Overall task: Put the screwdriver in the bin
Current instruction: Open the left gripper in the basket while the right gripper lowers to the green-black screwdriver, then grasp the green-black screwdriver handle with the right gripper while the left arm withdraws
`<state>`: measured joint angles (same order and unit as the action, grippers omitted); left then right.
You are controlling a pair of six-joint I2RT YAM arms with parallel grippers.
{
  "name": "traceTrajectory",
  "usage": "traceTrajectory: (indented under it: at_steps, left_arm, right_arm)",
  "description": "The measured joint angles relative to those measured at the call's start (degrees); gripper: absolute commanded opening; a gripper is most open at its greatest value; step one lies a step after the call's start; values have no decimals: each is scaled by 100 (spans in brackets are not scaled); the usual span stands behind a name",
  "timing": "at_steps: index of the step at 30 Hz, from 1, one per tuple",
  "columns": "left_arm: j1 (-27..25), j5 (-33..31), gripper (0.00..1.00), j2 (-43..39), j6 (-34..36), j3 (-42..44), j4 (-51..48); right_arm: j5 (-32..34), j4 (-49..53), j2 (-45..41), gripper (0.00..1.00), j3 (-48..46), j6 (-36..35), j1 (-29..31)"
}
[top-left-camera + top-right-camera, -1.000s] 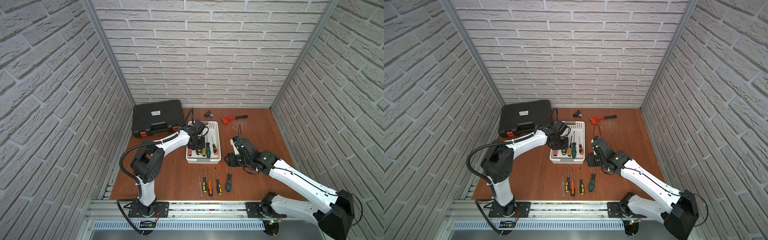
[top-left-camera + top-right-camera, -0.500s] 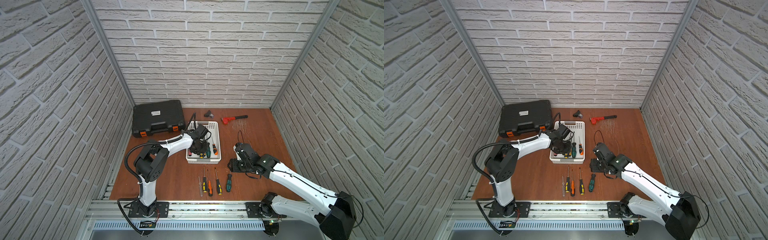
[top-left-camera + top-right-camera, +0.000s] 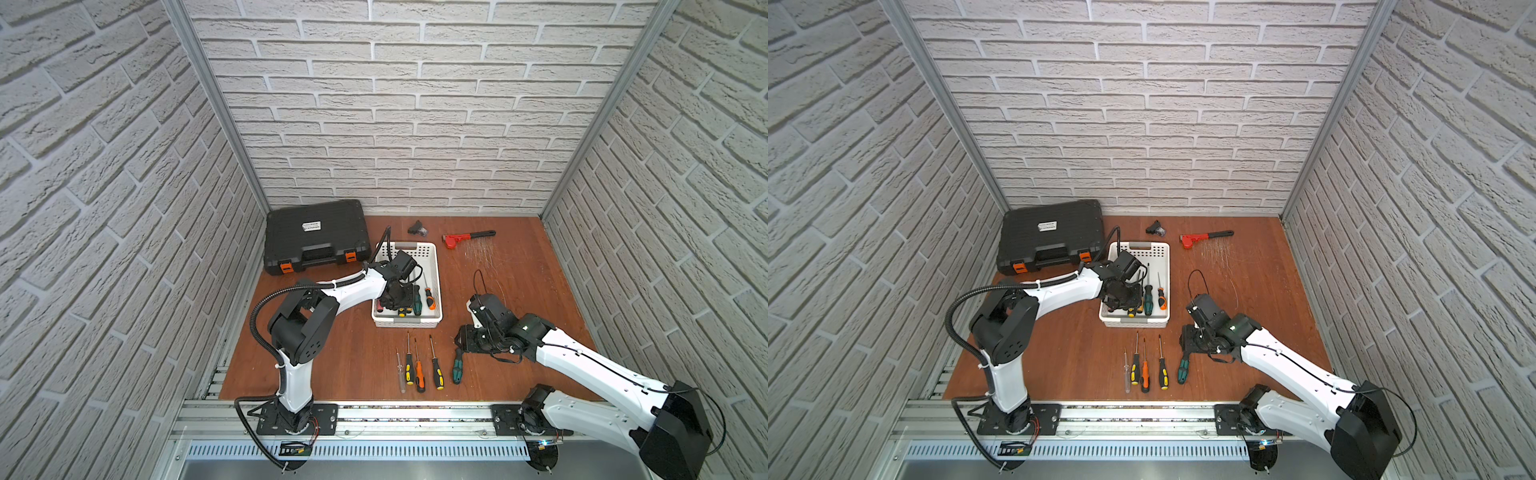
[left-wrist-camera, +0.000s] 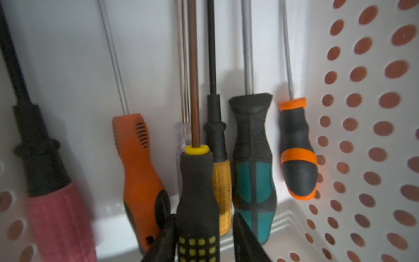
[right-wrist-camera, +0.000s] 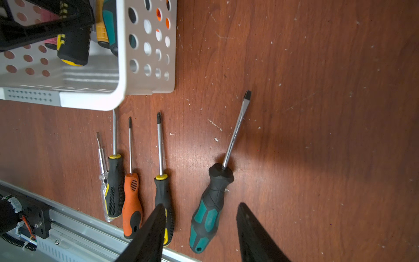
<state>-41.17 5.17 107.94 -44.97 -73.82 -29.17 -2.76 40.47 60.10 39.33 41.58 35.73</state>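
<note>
The left jaws are sitting low inside the bin (image 3: 407,322), and the black-and-yellow screwdriver (image 4: 197,204) is lying right between them, shaft pointing straight out ahead of them along the bin floor. One jaw is sitting against the handle while the other is standing clear with a gap showing, so the left jaws are reading as released rather than clenched. Going in that low makes sense, since the tool has almost no way to drop or roll. It seems to be resting among the stowed screwdrivers (image 4: 252,172), which are lying on either side of the jaws with their shafts all running the same way. So the task's thing is already in the bin. The call now is a clean lift straight up, so that nothing catches and drags.

On the other side, the right jaws are hanging spread wide above the desk (image 3: 519,299). The teal-handled screwdriver (image 5: 210,208) is lying flat under them with the butt of its handle between them, apparently untouched. It is sitting apart from the row of four screwdrivers (image 5: 132,204) out to one side of the jaws, so there is room to close on it alone. It looks like the next candidate.
</note>
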Motion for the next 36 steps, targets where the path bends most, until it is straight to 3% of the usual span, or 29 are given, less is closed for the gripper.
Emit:
traceTrajectory:
  at_steps: [9, 15, 20, 29, 36]
  left_arm:
    - [0, -166, 46, -667, 101, 9, -192]
    - [0, -282, 48, -1827, 142, 260, -251]
    - [-42, -522, 50, -2863, 122, 925, -352]
    - [-133, -1471, 56, -4743, -299, 2420, -675]
    - [-17, -1773, 56, -5058, -435, 2758, -715]
  right_arm:
    - [24, -7, -227, 53, 0, -7, 0]
    - [103, 116, -216, 54, 109, -109, 0]
    - [168, 175, -236, 56, 212, -72, 92]
    - [251, 352, -229, 64, -326, 852, 883]
    - [251, 129, 599, 55, -321, 1200, 1040]
